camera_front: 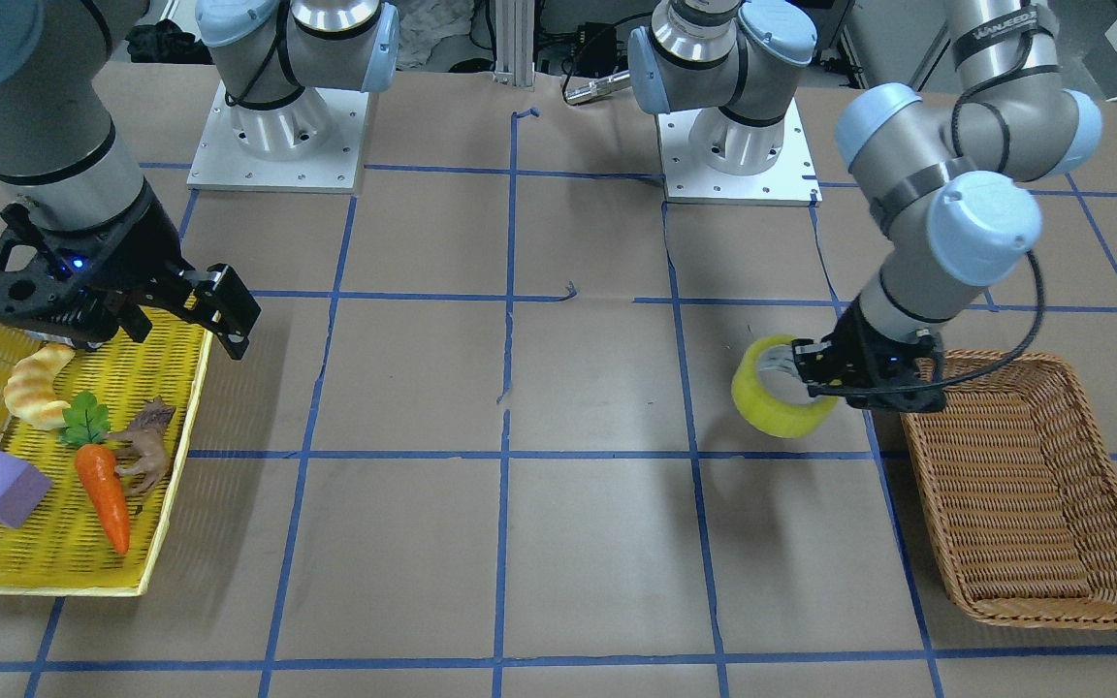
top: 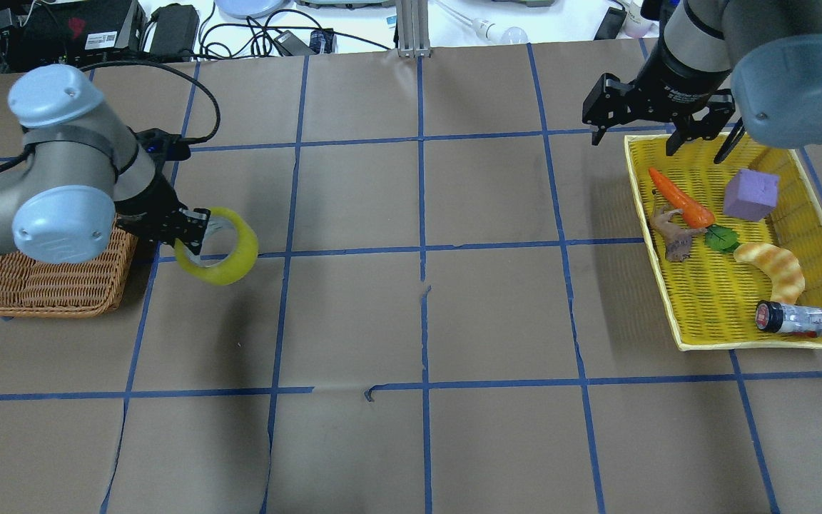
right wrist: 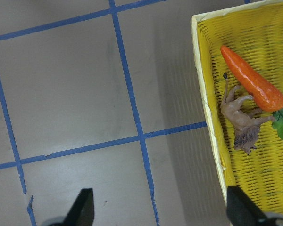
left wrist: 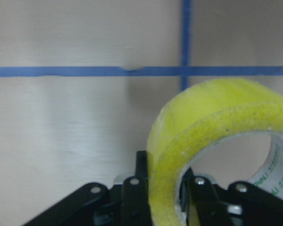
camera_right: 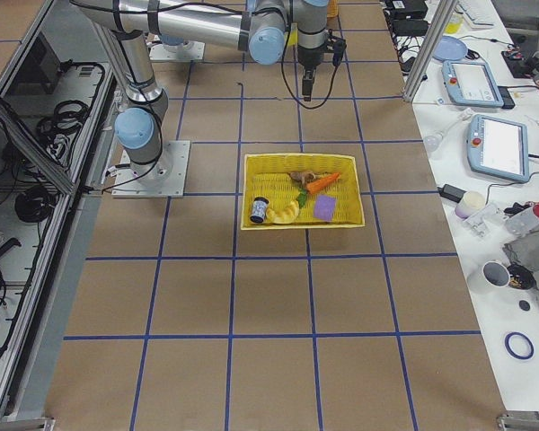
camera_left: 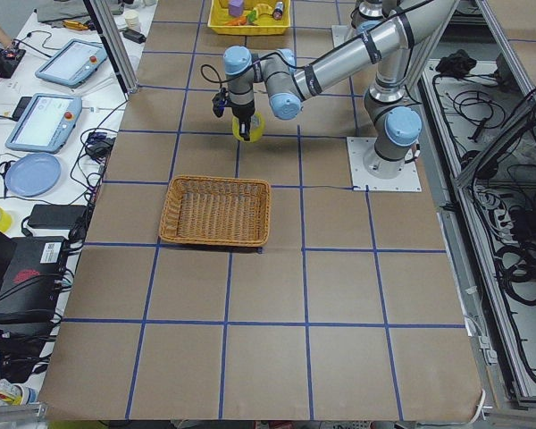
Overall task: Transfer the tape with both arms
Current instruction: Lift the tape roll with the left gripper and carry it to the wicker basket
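"Is the hold good enough to hand over?"

"Your left gripper [top: 193,230] is clamped on the wall of the tape [top: 234,261], which hangs just beside the wicker basket [top: 47,289]. Carry it level toward the centre. Your right gripper [right wrist: 160,214], spread wide over the yellow tray [top: 739,344], should take the free side."

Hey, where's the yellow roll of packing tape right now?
In the overhead view the translucent yellow roll of packing tape is at the left, clamped in the left arm's black hand, just beside the brown wicker basket on its table-centre side.
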{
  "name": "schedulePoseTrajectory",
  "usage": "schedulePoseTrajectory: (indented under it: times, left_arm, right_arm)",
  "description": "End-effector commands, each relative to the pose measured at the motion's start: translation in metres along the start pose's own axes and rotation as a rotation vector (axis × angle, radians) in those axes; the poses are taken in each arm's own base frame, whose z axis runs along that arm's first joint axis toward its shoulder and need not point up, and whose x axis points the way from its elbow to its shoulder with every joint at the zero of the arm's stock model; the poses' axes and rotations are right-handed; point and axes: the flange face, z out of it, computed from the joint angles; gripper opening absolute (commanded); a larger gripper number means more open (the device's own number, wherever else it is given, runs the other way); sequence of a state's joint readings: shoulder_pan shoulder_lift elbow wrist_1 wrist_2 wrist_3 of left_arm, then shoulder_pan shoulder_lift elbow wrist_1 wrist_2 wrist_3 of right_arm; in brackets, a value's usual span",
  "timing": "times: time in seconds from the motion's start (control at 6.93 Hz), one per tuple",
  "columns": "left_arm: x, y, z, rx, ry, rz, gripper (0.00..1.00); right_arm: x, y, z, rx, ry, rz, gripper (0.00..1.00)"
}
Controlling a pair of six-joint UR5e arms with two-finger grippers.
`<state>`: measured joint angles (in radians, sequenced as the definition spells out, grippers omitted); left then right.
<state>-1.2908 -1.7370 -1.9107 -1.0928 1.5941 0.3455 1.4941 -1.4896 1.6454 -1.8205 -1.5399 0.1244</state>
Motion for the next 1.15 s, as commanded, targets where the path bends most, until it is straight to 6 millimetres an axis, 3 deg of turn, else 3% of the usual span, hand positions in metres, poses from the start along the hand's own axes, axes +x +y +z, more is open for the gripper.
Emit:
schedulePoseTrajectory:
  times: [0.0, 0.14, 0.29, 0.43, 0.87, 1.01]
  left_arm:
    - [-0.115, 0.010, -0.018, 0.038, -0.026, 0.077, 0.00]
    - [-0.157, 0.016, -0.018, 0.057, -0.039, 0.110, 0.00]
    - [-0.183, 0.016, -0.017, 0.104, -0.080, 0.132, 0.00]
    - [-0.198, 0.008, -0.007, 0.148, -0.123, 0.144, 0.00]
    - [-0.218, -0.017, 0.038, 0.213, -0.193, 0.179, 0.00]
    - [-0.219, -0.019, 0.053, 0.200, -0.177, 0.185, 0.14]
  right_arm:
    - [0.000, 0.000, 0.000, 0.002, 0.005, -0.011, 1.00]
    - [0.000, 0.000, 0.000, 0.000, 0.005, -0.014, 1.00]
    - [0.000, 0.000, 0.000, 0.000, 0.005, -0.015, 1.00]
    - [0.001, 0.000, 0.001, -0.001, 0.006, -0.015, 1.00]
    - [0.001, 0.000, 0.000, 0.000, 0.006, -0.015, 1.00]
    - [0.000, 0.000, 0.000, 0.002, 0.005, -0.015, 1.00]
